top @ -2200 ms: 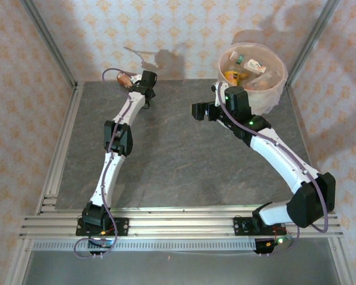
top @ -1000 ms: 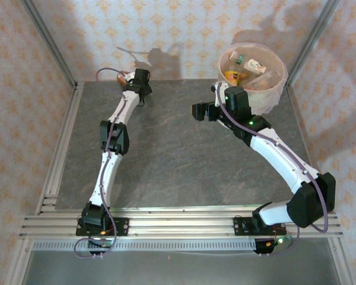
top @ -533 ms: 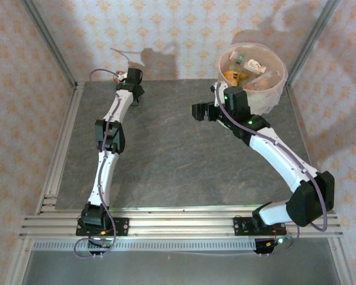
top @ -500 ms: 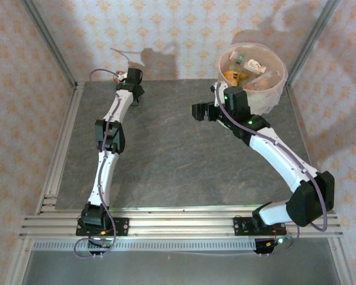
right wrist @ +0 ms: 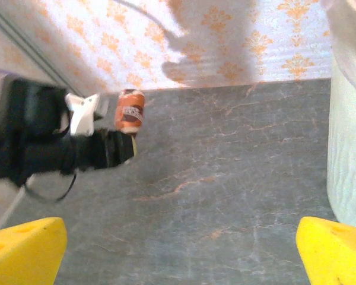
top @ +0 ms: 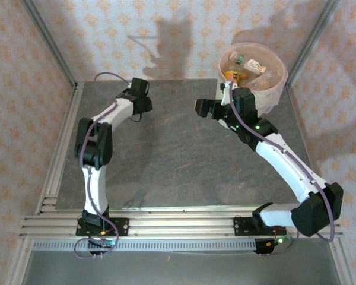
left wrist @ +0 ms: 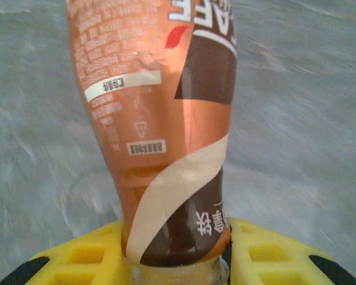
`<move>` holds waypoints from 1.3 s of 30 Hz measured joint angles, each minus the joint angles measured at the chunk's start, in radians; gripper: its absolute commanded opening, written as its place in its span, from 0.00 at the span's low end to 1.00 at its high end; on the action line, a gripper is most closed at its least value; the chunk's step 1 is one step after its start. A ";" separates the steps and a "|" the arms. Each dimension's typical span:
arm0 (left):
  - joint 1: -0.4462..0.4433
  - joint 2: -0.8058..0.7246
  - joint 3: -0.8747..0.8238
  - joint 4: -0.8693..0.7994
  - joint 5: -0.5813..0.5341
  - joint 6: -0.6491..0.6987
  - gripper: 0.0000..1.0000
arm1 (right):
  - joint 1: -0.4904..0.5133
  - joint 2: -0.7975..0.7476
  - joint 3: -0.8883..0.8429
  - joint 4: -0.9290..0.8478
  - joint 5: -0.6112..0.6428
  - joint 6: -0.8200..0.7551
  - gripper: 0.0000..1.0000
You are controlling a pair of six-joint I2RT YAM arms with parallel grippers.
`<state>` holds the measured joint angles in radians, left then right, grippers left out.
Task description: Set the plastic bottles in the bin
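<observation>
The left gripper (left wrist: 178, 264) was clamped on a bottle (left wrist: 166, 119). Its yellow fingers (left wrist: 77, 258) pressed in from either side at the narrow end, just below the brown and tan label. The bottle reached straight out ahead of the fingers, its printed orange-brown body widening away from them, with the grey table (left wrist: 296, 119) beyond it.

The right gripper (right wrist: 178, 255) stood wide open. Its yellow fingertips (right wrist: 24, 249) were set far apart with nothing held, and bare table lay between them. Close on its right rose the white wall of the bin (right wrist: 347, 148). Ahead and to its left, well apart, the black end of the left arm held the bottle up. Farther still was the patterned wall (right wrist: 225, 35).

From above, the left gripper (top: 144, 105) sat at the far left part of the table on its folded arm. The right gripper (top: 203, 108) pointed toward it across open table. The bin (top: 272, 95) stood just behind the right wrist, near the far right corner. Other bottles (top: 244, 61) lay heaped inside the bin, some with orange and green on them.
</observation>
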<state>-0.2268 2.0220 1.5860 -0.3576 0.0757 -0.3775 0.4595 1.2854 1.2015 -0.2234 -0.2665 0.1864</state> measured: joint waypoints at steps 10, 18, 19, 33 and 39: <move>-0.171 -0.620 -0.454 0.224 0.174 0.019 0.24 | 0.000 0.030 0.024 0.055 -0.097 0.302 0.99; -0.174 -0.763 -0.500 0.236 0.456 0.020 0.21 | 0.000 0.080 0.063 0.180 -0.381 0.390 0.99; -0.177 -0.773 -0.505 0.243 0.485 0.020 0.21 | 0.000 0.084 0.068 0.180 -0.395 0.394 0.99; -0.290 -0.724 -0.450 0.253 0.735 0.071 0.20 | 0.003 0.141 0.071 0.279 -0.503 0.468 0.88; -0.291 -0.705 -0.442 0.241 0.732 0.090 0.20 | 0.003 0.110 0.070 0.239 -0.430 0.457 0.67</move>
<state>-0.5175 1.3170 1.1439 -0.1162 0.8082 -0.2878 0.4622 1.3956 1.2713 0.0154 -0.6968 0.6434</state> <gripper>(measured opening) 0.341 0.710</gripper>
